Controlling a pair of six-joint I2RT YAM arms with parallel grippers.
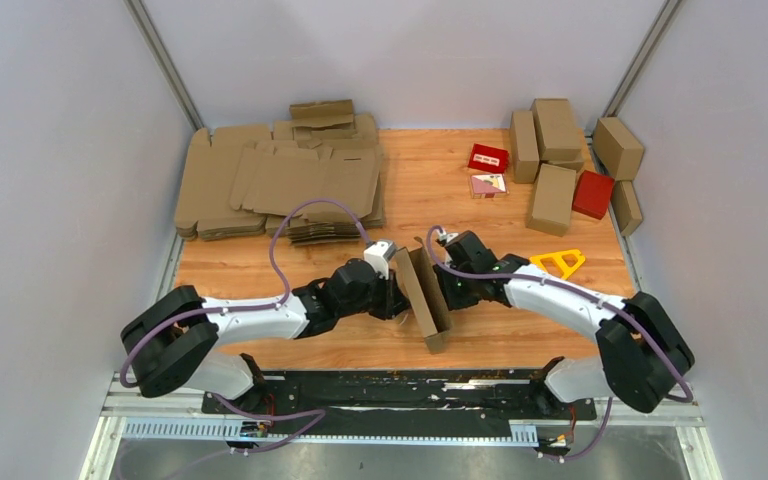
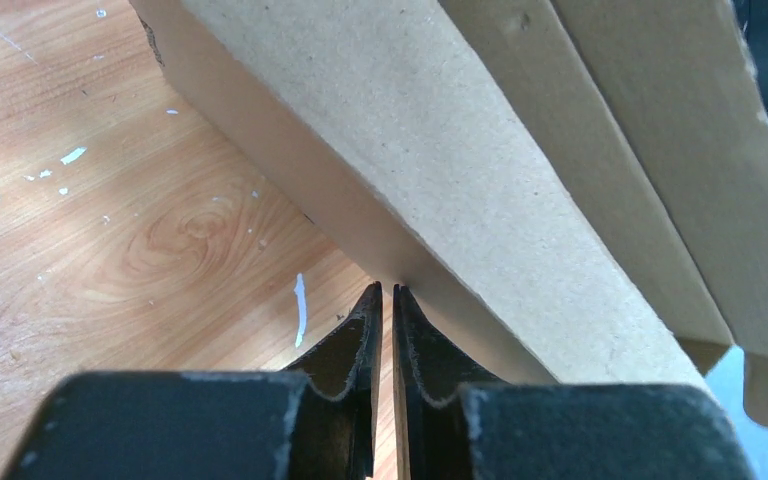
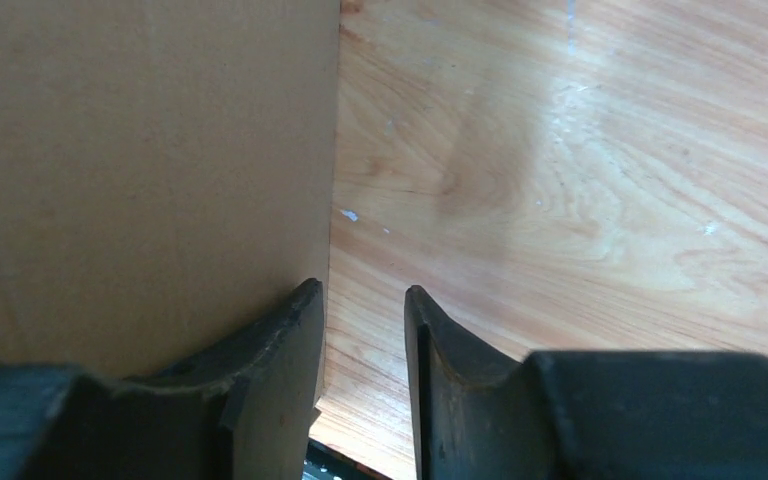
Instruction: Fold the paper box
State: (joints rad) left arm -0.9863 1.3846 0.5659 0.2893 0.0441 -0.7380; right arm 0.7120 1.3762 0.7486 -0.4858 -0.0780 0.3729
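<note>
We brace the half-folded paper box [image 1: 423,292], upright at the table's [image 1: 430,185] near middle, from both sides, likely to hold its walls up: left gripper [image 2: 386,292] closed, tips against it; right gripper [image 3: 364,292] slightly parted, empty.

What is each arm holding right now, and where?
Nothing is gripped: the left fingers are shut, tips butting the side of the paper box; the right fingers are open beside its edge.

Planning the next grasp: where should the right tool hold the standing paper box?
Pinch the free edge of the paper box, coming from the robot's right. It stands on edge, thin-walled, and that edge lies beside the open right tool.
</note>
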